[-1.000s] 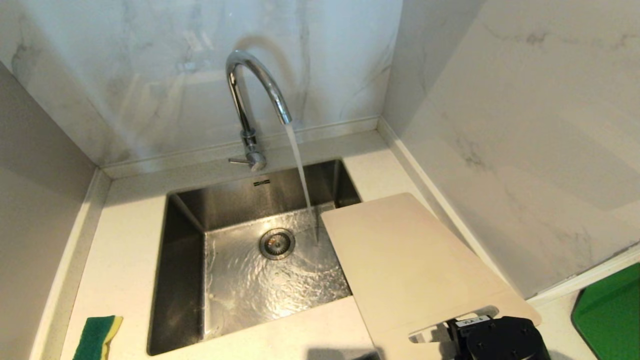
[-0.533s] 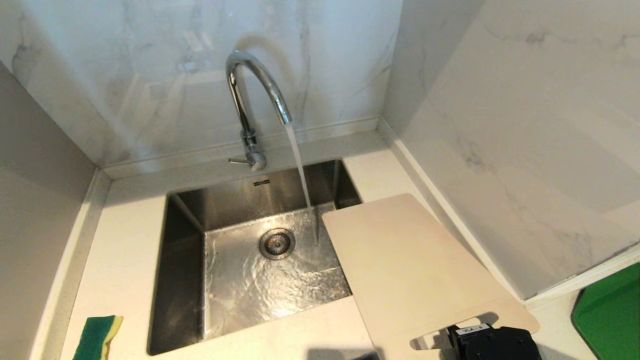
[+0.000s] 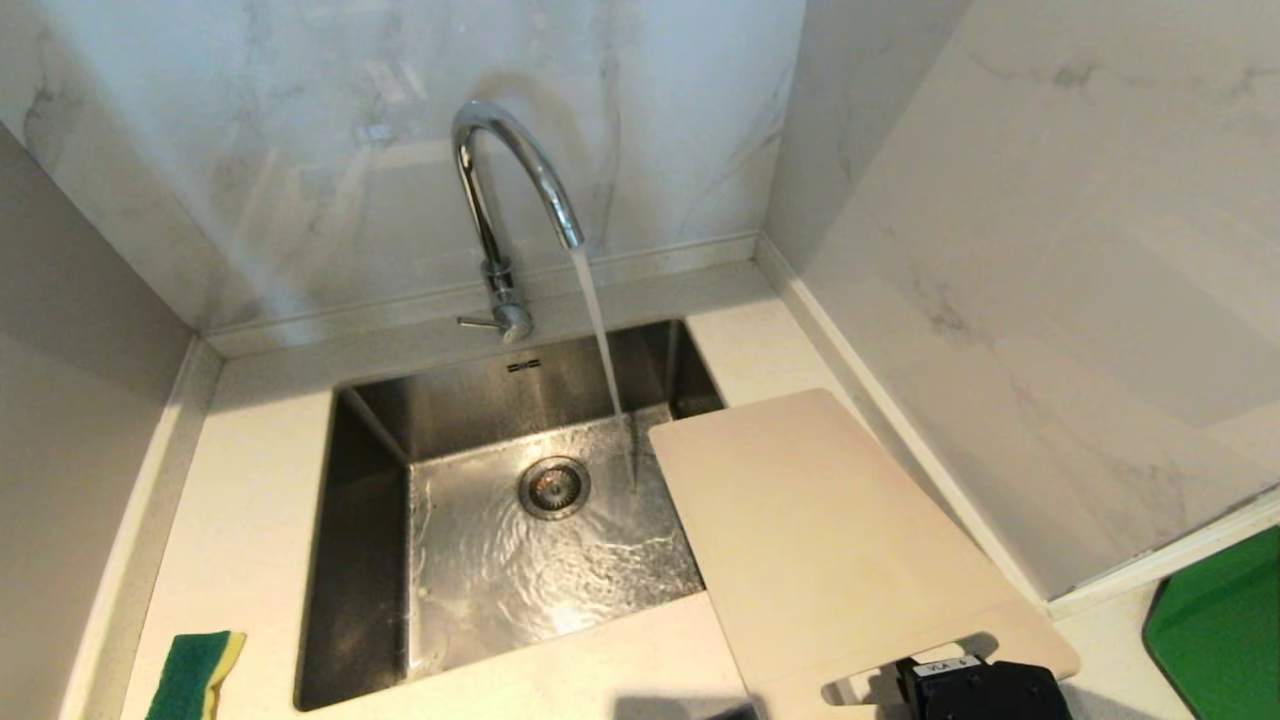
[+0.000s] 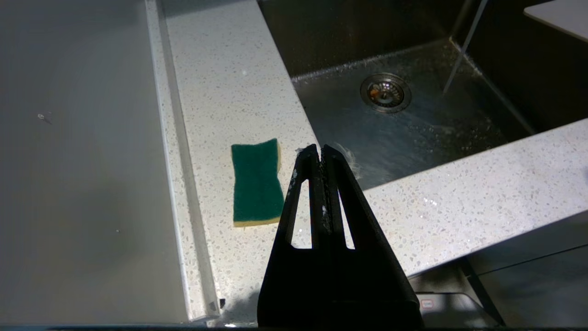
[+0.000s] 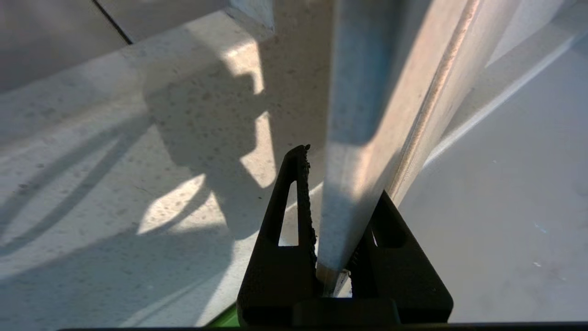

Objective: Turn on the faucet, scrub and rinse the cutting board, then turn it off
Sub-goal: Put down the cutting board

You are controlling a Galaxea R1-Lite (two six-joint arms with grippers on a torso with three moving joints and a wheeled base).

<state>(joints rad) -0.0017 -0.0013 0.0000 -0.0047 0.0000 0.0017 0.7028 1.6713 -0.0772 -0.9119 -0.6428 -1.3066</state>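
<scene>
in the head view, water is seen running from the tall chrome gooseneck faucet [image 3: 505, 190] into the steel sink [image 3: 350, 560]. the large cream-white plastic cutting board [image 3: 830, 540] is held tilted over the sink's right edge and the speckled white bench [image 3: 240, 520]; the right gripper [image 3: 985, 690] is seen at its slot end. a green-and-yellow sponge [image 3: 195, 675] lies at the bench's near left.

in the left wrist view, the left gripper [image 4: 321, 158] is shown with jaws clenched on nothing, above the bench near the sponge.

in the right wrist view, the board's edge is grasped between the right jaws.
</scene>
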